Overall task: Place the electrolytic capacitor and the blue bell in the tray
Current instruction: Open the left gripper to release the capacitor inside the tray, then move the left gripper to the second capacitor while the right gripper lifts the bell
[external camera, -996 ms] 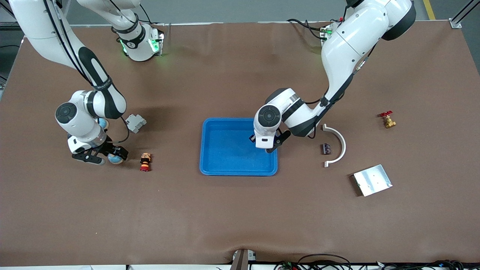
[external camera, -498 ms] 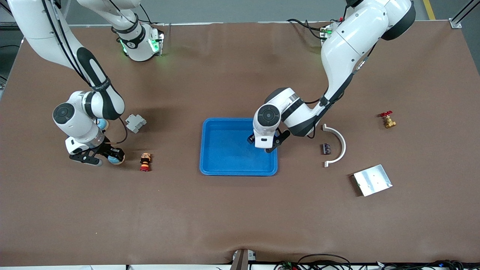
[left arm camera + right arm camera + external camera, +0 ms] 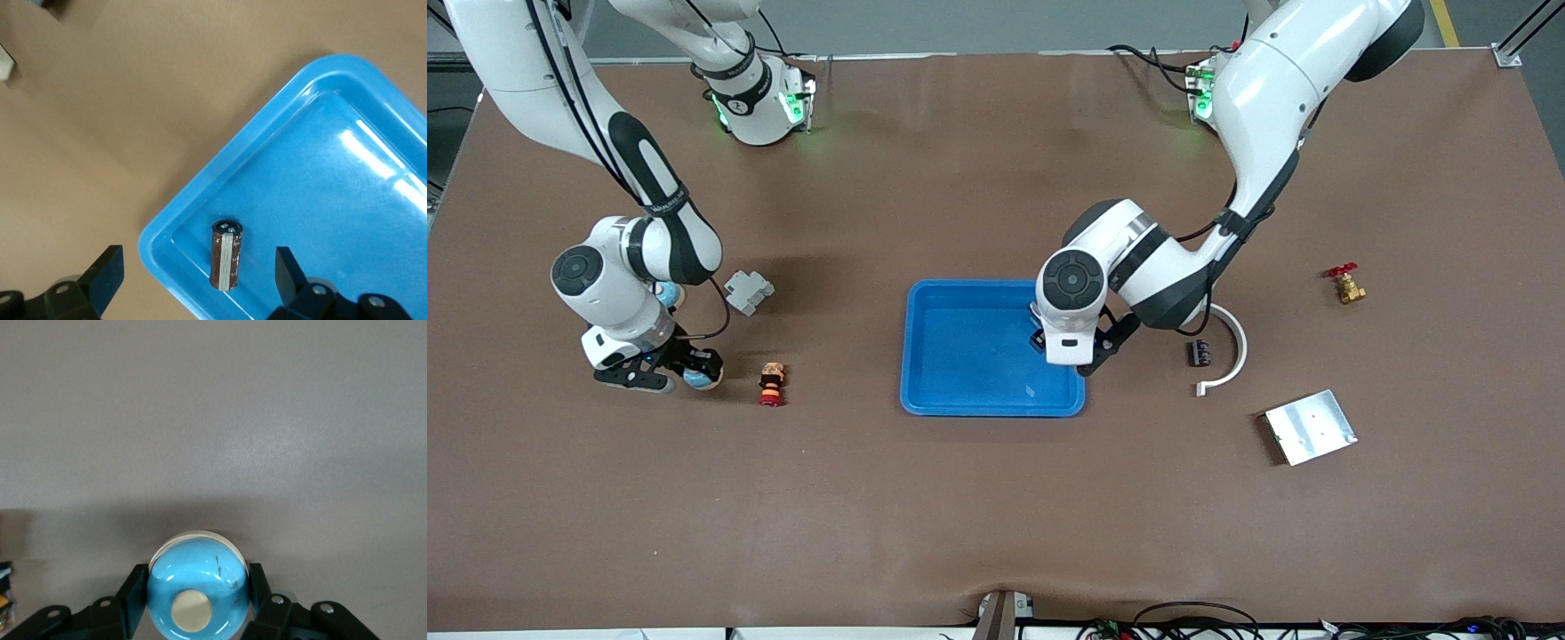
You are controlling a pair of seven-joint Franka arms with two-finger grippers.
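Note:
The blue tray (image 3: 969, 373) sits mid-table. A brown electrolytic capacitor (image 3: 226, 255) with a grey stripe lies inside the tray (image 3: 333, 167), close to a rounded corner, touched by nothing. My left gripper (image 3: 197, 270) hangs open over it, one finger on each side and well clear. In the front view the left gripper (image 3: 1069, 354) is over the tray's edge toward the left arm's end. Toward the right arm's end, my right gripper (image 3: 689, 373) is shut on the blue bell (image 3: 699, 379), low at the table. Both fingers (image 3: 137, 587) press the bell (image 3: 200, 577).
A grey block (image 3: 748, 292) and a red-orange stacked part (image 3: 771, 384) lie near the right gripper. A second blue round thing (image 3: 669, 293) peeks from under the right arm. A white curved piece (image 3: 1227, 347), a small dark component (image 3: 1201, 353), a silver plate (image 3: 1310, 427) and a brass valve (image 3: 1345, 284) lie toward the left arm's end.
The left gripper opened, let go of the capacitor in the tray and shifted slightly toward the left arm's end. The right gripper closed on the blue bell.

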